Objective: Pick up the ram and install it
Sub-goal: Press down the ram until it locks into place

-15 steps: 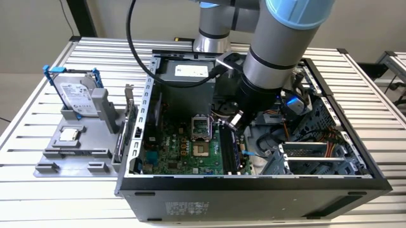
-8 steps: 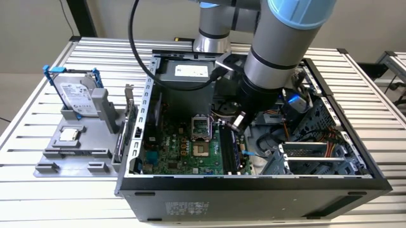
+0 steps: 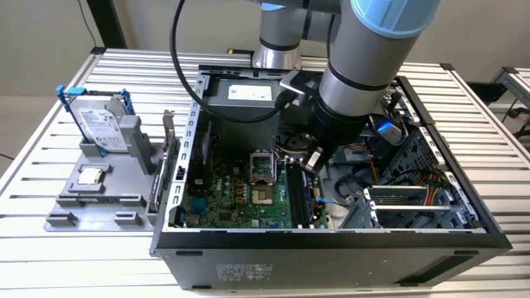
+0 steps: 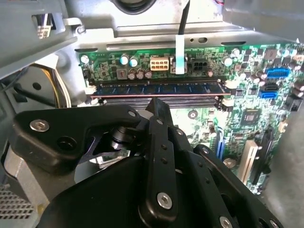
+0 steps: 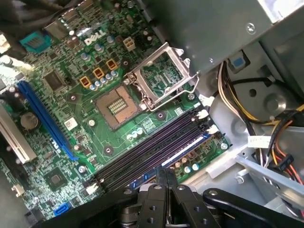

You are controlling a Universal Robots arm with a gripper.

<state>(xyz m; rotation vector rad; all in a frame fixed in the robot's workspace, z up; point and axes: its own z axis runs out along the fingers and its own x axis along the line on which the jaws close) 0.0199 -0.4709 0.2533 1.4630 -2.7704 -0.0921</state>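
Note:
The ram (image 4: 156,89), a long blue-green stick with dark chips, stands on edge in a black memory slot of the green motherboard (image 4: 237,102), with white latches at both ends. My gripper (image 4: 159,107) is shut, its black fingertips pressed together just above the slots beside the middle of the ram. Nothing is held between them. The exterior view has the gripper (image 3: 313,164) low inside the open computer case, over the memory slots (image 3: 300,192). In the first wrist view the fingertips (image 5: 164,173) meet at the edge of the dark slot row (image 5: 152,149).
The processor socket (image 5: 164,78) stands open with its metal frame lifted. Cable bundles (image 5: 270,142) and drive cages (image 3: 414,198) crowd one side of the case (image 3: 331,239). Outside, a grey fixture (image 3: 91,205) holds a hard drive in a blue frame (image 3: 99,124) and a square processor chip (image 3: 89,177).

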